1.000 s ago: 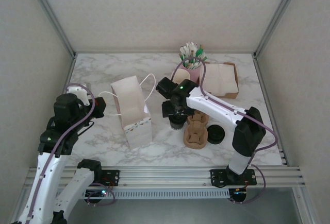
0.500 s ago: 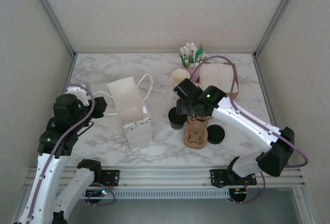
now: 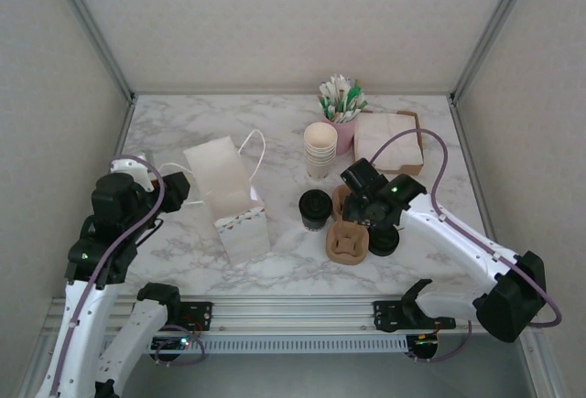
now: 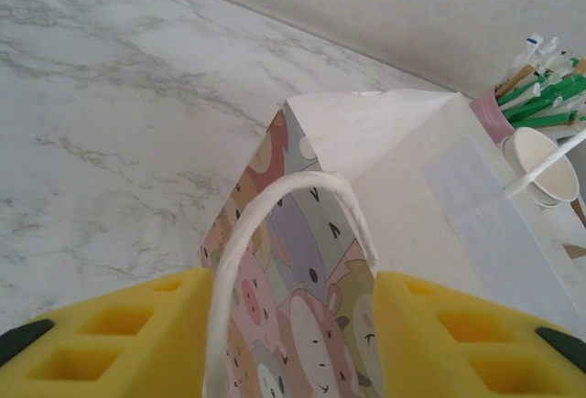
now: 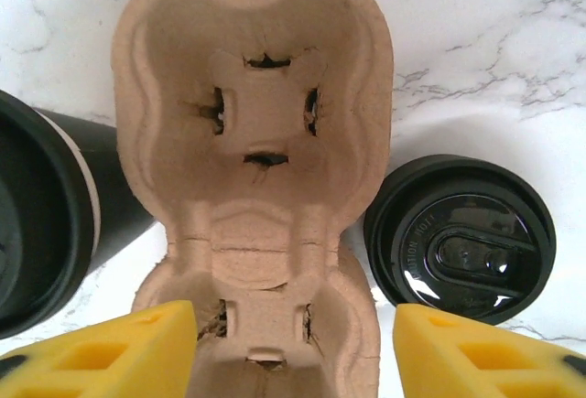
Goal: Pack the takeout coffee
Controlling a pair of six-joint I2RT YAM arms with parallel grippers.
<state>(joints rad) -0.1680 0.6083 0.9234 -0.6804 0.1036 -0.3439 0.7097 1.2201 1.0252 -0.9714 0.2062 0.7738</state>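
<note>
Marbled white desk (image 3: 183, 133), pale panels on three sides. Contents:

- Paper cups (image 3: 320, 145): cream-beige, upright, mouths open, in a nested stack. They stand at the back middle of the desk, just beside the pink cup of green-and-white sticks (image 3: 343, 114), well apart from both grippers.
- Brown tray of white napkins (image 3: 392, 139): back right, next to the pink cup.
- White paper bag (image 3: 227, 201): left of centre, leaning, with cartoon animals on its side panel and white cord handles.
- Takeout coffee: black cup (image 3: 315, 209), upright, black lid on, between the bag and the pulp carrier, just beside the carrier.
- Pulp carrier (image 3: 348, 233): brown, moulded, both wells vacant, front centre.
- Black lid (image 3: 385, 240): flat on the desk, just right of the carrier.
- Left gripper (image 4: 293, 288): at the bag's near side, fingers parted about halfway with one cord handle looping up between them; nothing clamped.
- Right gripper (image 5: 295, 325): above the carrier's near end, fingers spread to either side of it, about half open; whether they touch it cannot be told. Black cup and lid flank the carrier closely on both sides
</note>
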